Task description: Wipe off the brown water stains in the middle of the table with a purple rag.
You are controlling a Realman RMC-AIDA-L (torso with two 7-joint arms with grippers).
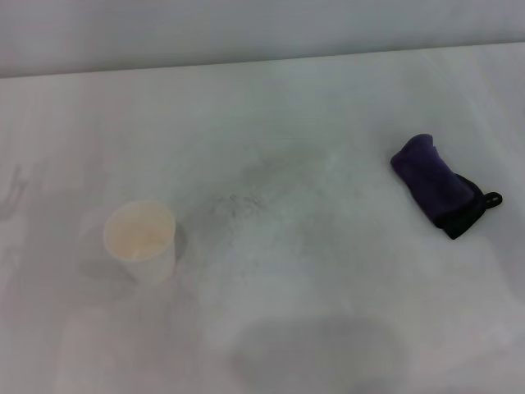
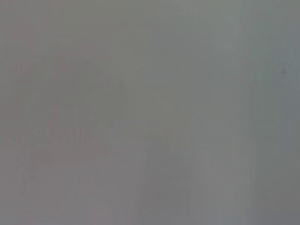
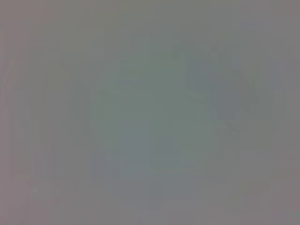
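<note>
The purple rag (image 1: 439, 185) is lying bunched on the right part of the table (image 1: 328, 98), probably left there within reach of the right arm. No clear brown stain can be made out in the middle; only faint grey smudges (image 1: 242, 205) are seen. A white paper cup (image 1: 141, 240) stands at the left. Neither arm is shown, but the left gripper is open and the right one part open.

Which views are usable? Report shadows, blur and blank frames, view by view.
Head view: usable but soft and hazy; the purple rag and the paper cup are clear enough, with a broad dim shadow on the table at its near edge. Left wrist view: featureless grey, nothing recognisable. Right wrist view: the same, blank grey.
</note>
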